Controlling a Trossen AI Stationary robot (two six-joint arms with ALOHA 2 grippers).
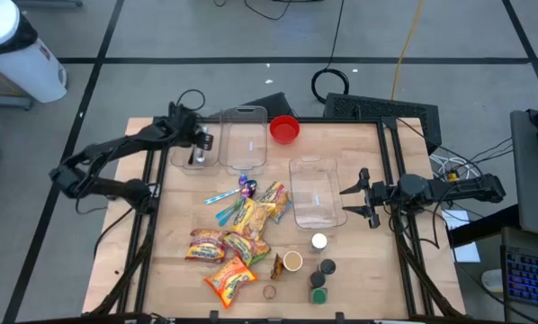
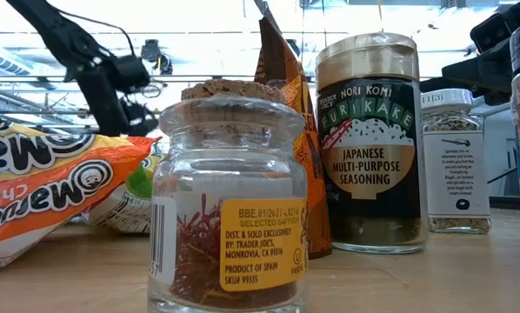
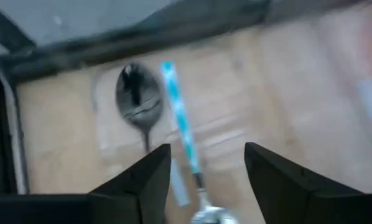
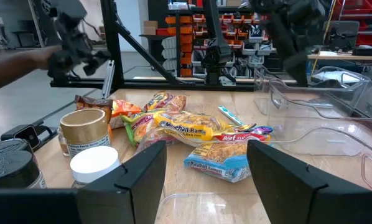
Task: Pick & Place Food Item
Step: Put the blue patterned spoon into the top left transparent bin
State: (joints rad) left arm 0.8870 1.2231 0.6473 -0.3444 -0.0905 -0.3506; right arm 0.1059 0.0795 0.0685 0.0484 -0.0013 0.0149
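— Any open wood [image 1: 350, 261]?
— Plenty along the right front, beside the jars [image 1: 320, 270].
— And the middle?
— Crowded: snack packets [image 1: 237, 238] piled together, spoons [image 1: 228, 198] just behind.
— Far side?
— Blocked by two clear bins [image 1: 243, 137] and a red bowl [image 1: 284, 130].

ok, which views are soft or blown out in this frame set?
Left wrist view: motion-blurred throughout, metal spoon smeared. Low view: cork-stoppered glass saffron jar sharp, background windows blown out, dark arm silhouetted. High view: evenly lit, glare spot on floor beyond the wooden table. Right wrist view: packets sharp, own fingers soft.
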